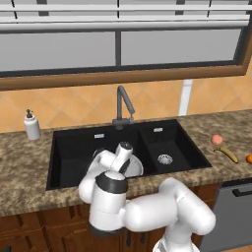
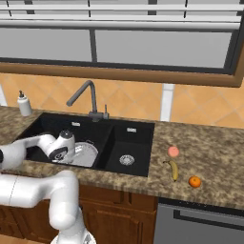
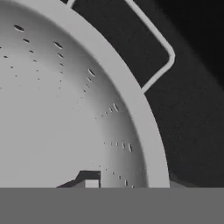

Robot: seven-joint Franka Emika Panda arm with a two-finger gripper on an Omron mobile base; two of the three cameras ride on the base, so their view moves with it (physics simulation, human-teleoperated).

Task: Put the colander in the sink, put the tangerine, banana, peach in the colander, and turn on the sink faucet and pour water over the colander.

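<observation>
The white perforated colander (image 1: 134, 167) (image 2: 88, 153) (image 3: 65, 109) sits in the left basin of the black sink (image 1: 74, 142) (image 2: 43, 126), its thin wire handle (image 3: 162, 48) over the dark floor. My gripper (image 3: 131, 181) reaches down at the colander's rim. One dark fingertip (image 3: 89, 179) stands inside the bowl, a little off the rim, so the jaws look open. On the right counter lie the peach (image 1: 217, 140) (image 2: 173, 151), the banana (image 1: 228, 154) (image 2: 173, 169) and the tangerine (image 1: 249, 158) (image 2: 194, 181). The dark faucet (image 1: 123, 106) (image 2: 88, 97) rises behind the sink.
A white soap dispenser (image 1: 32, 125) (image 2: 24, 105) stands at the sink's back left corner. The narrower right basin (image 1: 167, 142) (image 2: 128, 147) has a silver drain. My white arm bends over the sink's front edge. A grey appliance front (image 2: 200, 224) sits below the fruit.
</observation>
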